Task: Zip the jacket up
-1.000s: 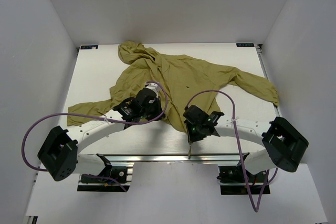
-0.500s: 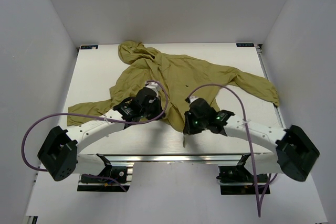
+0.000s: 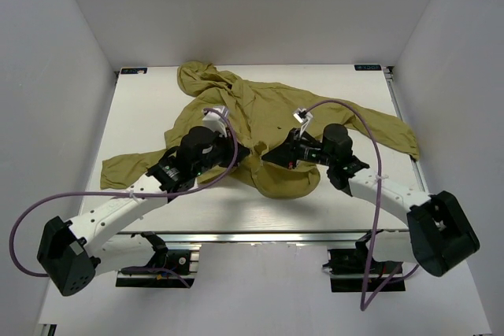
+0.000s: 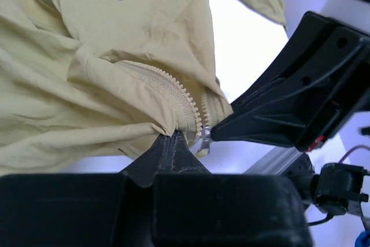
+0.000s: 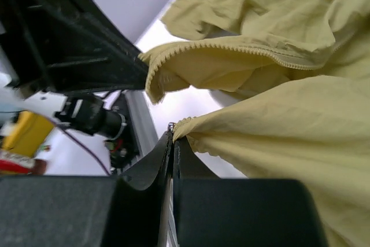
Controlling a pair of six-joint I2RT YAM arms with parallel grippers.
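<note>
The olive jacket [image 3: 268, 112] lies open and wrinkled on the white table, hood at the back, with a small dark spot [image 3: 281, 129] on its front. My left gripper [image 3: 236, 155] is shut on the hem beside the zipper teeth [image 4: 173, 88]; in the left wrist view the left gripper [image 4: 173, 137] pinches the fabric. My right gripper [image 3: 266, 158] points left and meets it tip to tip. In the right wrist view the right gripper [image 5: 171, 132] is shut on the other front edge of the jacket [image 5: 289, 125], at a small metal zipper piece [image 5: 171, 125]. The hem is lifted off the table.
One sleeve [image 3: 126, 167] trails to the left and the other sleeve [image 3: 386, 127] to the right. The hood [image 3: 201, 76] lies near the back wall. A metal rail [image 3: 252, 238] runs along the table's front edge. Purple cables loop over both arms.
My right gripper has closed, and that arm has swung up and back from the front edge and turned to point left. My left arm has risen higher. The hem has bunched up.
</note>
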